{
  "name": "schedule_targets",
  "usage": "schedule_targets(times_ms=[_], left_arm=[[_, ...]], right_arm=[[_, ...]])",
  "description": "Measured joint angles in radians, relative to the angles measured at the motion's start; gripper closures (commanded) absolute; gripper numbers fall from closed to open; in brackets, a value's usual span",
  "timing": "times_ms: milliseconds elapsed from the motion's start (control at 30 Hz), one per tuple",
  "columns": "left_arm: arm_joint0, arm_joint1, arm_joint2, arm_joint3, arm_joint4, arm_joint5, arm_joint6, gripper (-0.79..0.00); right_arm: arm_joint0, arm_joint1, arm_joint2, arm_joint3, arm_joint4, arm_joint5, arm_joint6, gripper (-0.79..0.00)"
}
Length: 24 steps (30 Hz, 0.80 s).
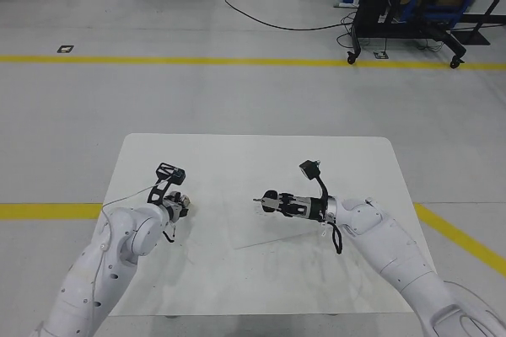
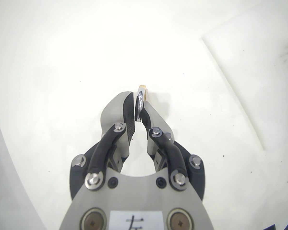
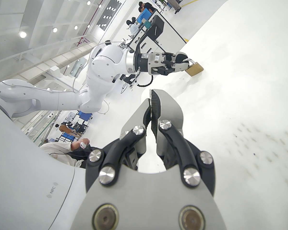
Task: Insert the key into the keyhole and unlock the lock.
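Above the white table (image 1: 236, 152), left end effector (image 1: 182, 205) and right end effector (image 1: 260, 202) face each other, apart.

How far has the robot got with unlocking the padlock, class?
Done: left gripper grips the padlock by its shackle; right gripper pinches the key. In hand: key points toward the padlock, a clear gap between. Left: bring them together, insert key, turn.
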Motion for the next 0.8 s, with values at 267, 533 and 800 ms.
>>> schedule_targets(times_ms=[267, 533, 800], left_arm=[[-0.018, -0.007, 0.014, -0.005, 0.017, 0.002, -0.017, -0.015], [-0.034, -0.014, 0.029, 0.014, 0.045, 0.005, -0.056, 0.000], [-0.019, -0.016, 0.004, 0.011, 0.043, 0.017, -0.033, 0.000]], right_arm=[[0.000, 0.000, 0.000, 0.000, 0.000, 0.000, 0.000, 0.000], [0.000, 0.000, 0.000, 0.000, 0.000, 0.000, 0.000, 0.000], [0.000, 0.000, 0.000, 0.000, 0.000, 0.000, 0.000, 0.000]])
